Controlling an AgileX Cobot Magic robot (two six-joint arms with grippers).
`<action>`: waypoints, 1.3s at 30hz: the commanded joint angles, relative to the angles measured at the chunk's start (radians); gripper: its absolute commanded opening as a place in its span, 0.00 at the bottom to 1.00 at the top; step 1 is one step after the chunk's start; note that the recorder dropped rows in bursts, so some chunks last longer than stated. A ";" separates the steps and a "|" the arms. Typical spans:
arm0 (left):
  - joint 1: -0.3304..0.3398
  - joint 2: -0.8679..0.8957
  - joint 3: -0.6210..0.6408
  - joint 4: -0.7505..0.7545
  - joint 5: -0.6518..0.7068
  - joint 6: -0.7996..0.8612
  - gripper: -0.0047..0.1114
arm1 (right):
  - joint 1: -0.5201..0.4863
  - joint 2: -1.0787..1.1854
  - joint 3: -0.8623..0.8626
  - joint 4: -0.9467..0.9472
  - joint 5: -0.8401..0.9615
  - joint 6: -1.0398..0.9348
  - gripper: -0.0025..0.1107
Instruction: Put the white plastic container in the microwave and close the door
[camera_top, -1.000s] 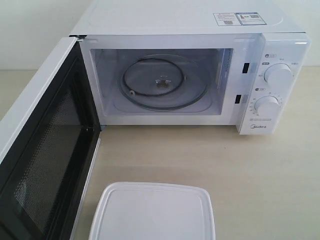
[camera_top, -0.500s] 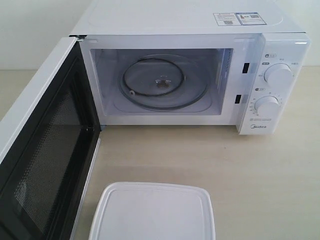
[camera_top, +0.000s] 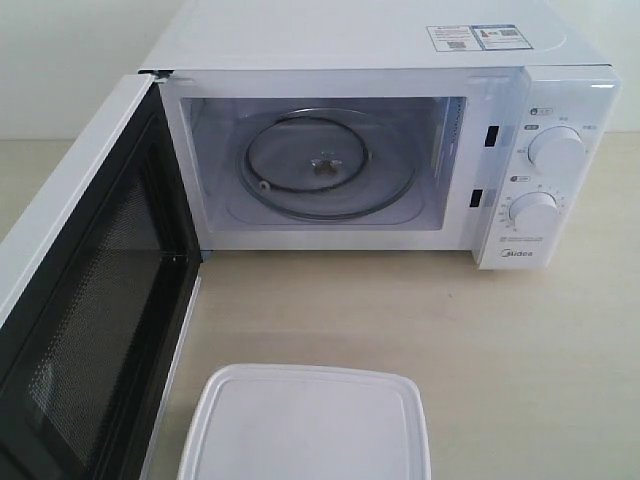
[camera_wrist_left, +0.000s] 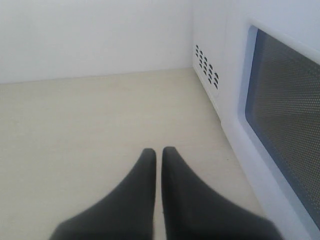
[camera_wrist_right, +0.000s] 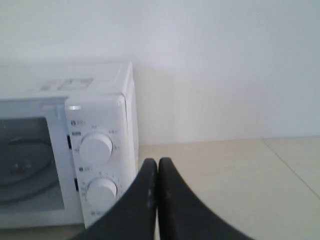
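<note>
The white plastic container (camera_top: 305, 423) sits lidded on the table at the near edge of the exterior view, in front of the microwave (camera_top: 380, 130). The microwave's door (camera_top: 85, 300) stands swung wide open to the left, and the bare glass turntable (camera_top: 325, 165) shows inside. Neither arm appears in the exterior view. My left gripper (camera_wrist_left: 158, 152) is shut on nothing, low over the table beside the door's outer face (camera_wrist_left: 282, 115). My right gripper (camera_wrist_right: 158, 163) is shut and empty, to the right of the microwave's dial panel (camera_wrist_right: 97, 160).
A pale wooden table (camera_top: 500, 350) carries everything, with a white wall behind. Vent holes (camera_wrist_left: 207, 67) mark the microwave's side near the left gripper. Bare tabletop (camera_wrist_right: 240, 185) lies to the right of the microwave.
</note>
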 joint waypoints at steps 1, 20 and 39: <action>0.002 -0.002 0.004 0.001 -0.001 0.006 0.08 | -0.003 -0.004 -0.091 0.007 -0.016 0.039 0.02; 0.002 -0.002 0.004 0.001 -0.001 0.006 0.08 | -0.003 -0.004 -0.237 0.106 -0.506 0.255 0.02; 0.002 -0.002 0.004 0.001 -0.001 0.006 0.08 | 0.072 0.495 -0.572 0.586 0.522 -0.118 0.02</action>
